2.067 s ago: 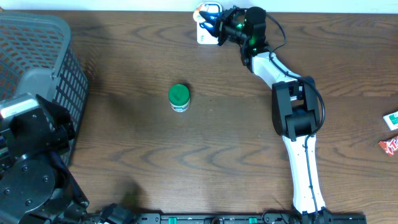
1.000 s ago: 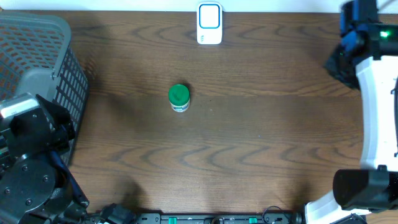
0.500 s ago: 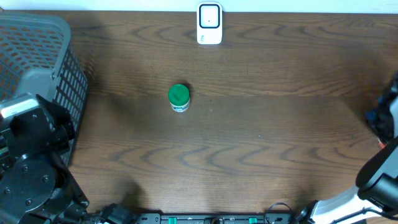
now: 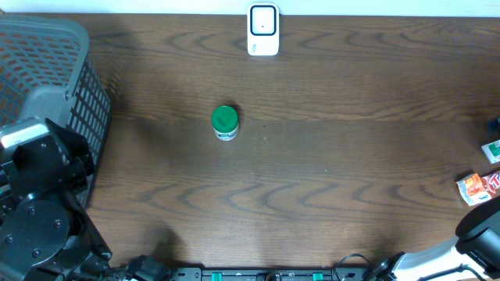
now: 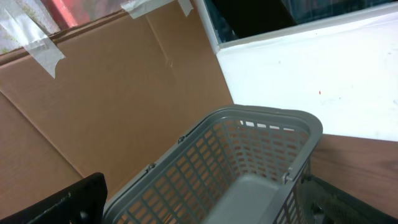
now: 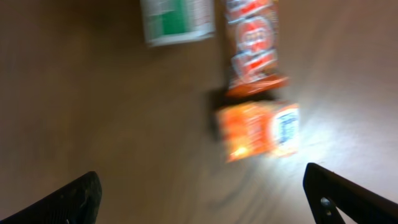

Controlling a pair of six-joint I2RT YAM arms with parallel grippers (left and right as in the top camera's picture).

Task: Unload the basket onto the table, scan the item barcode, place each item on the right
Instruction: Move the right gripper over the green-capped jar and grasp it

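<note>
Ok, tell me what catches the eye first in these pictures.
A green-lidded jar stands alone mid-table, with a white scanner at the far edge beyond it. A grey basket fills the left side, and bright orange snack packets lie at the right edge, blurred in the right wrist view.

— What sort of place is this?
— A mock shop checkout: grey shopping basket (image 5: pixel 267 114), white scanner (image 4: pixel 263 30) and snack packets (image 6: pixel 258 130) on a wooden table (image 4: pixel 328 148), taped cardboard (image 5: pixel 124 93) behind.
</note>
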